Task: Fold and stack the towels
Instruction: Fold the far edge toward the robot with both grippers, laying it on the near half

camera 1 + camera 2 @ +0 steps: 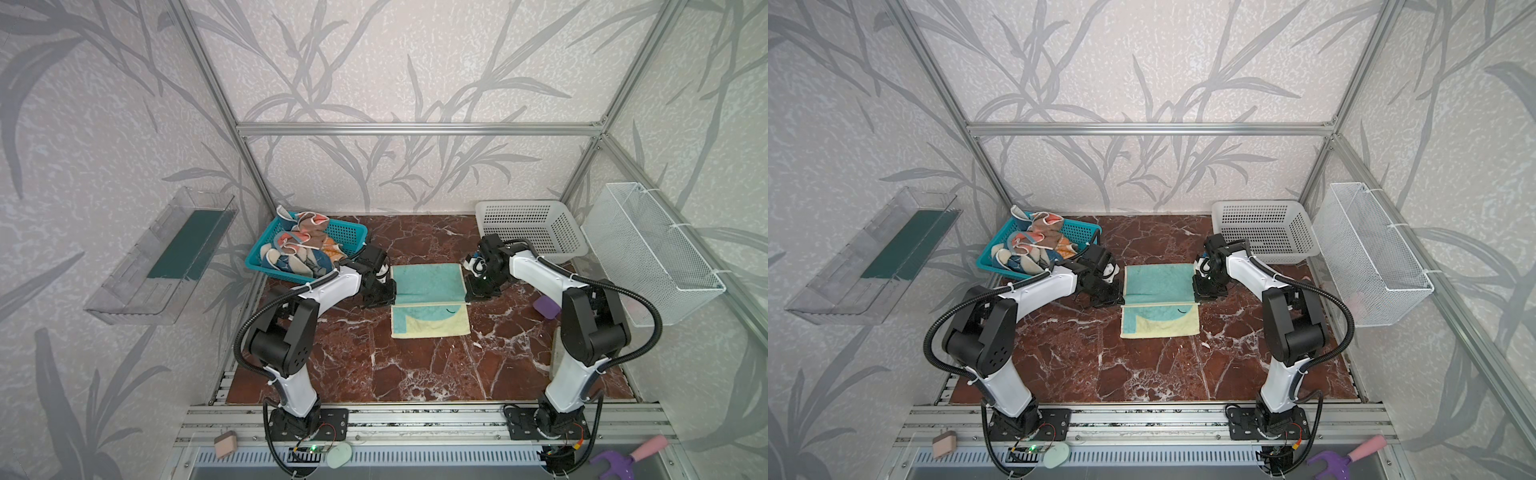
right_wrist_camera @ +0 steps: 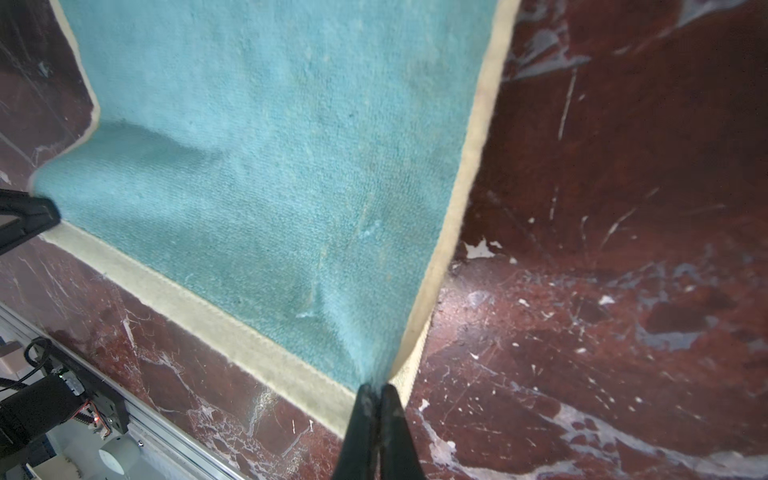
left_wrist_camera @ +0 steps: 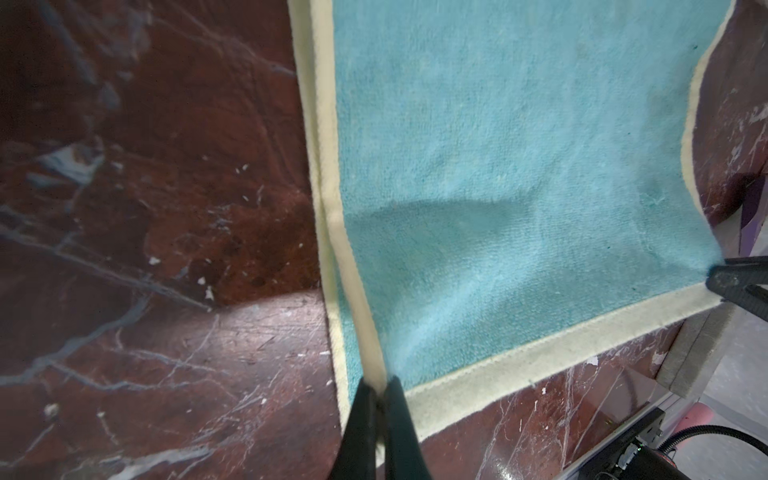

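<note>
A teal towel [image 1: 428, 278] with a cream hem lies mid-table, its far half raised and drawn over toward the yellow-and-teal printed front part [image 1: 430, 324]. My left gripper [image 1: 395, 291] is shut on the folded half's left corner; in the left wrist view it [image 3: 380, 388] pinches the cream hem. At the opposite corner my right gripper [image 1: 466, 293] is shut on the same towel, its tips [image 2: 376, 386] closed on teal cloth. Both grips show in both top views, on the towel [image 1: 1158, 282]. Several more crumpled towels [image 1: 297, 249] fill the teal basket [image 1: 349, 237].
A white plastic basket [image 1: 528, 228] stands at the back right behind my right arm. A white wire basket [image 1: 648, 257] hangs on the right wall and a clear shelf [image 1: 162, 257] on the left wall. A purple object [image 1: 546, 307] lies by the right arm.
</note>
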### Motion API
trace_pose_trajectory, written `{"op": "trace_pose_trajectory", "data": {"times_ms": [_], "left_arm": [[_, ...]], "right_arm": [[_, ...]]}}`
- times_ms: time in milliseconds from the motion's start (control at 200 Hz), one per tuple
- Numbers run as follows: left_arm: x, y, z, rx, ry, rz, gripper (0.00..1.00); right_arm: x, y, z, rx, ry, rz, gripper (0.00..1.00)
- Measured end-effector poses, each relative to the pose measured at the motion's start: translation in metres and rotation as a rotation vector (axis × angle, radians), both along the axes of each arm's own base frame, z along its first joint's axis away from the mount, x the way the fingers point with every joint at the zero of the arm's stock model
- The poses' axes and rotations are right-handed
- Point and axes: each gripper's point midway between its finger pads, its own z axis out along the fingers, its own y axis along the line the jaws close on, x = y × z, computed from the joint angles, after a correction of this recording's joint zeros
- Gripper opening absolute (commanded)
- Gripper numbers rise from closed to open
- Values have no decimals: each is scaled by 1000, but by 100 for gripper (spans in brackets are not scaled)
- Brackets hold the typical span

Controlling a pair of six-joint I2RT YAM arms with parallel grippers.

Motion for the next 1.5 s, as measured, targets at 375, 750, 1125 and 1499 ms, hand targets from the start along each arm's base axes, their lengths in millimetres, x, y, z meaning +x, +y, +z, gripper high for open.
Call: {"op": "trace_pose_trajectory", "data": {"times_ms": [375, 750, 1125, 1499], "left_arm": [[-18, 8, 27, -17, -67, 13, 0], [-79, 2, -43, -14, 110, 0, 0], [-58, -6, 23, 2, -53, -5, 0], [-114, -13, -35, 21, 71, -20, 0]], "right_arm": [[-42, 9, -1, 22, -6, 15, 0], [-71, 1, -45, -6, 93, -25, 0], [-56, -3, 5, -8, -29, -29, 0], [-105, -14, -40, -33, 135, -12, 0]]}}
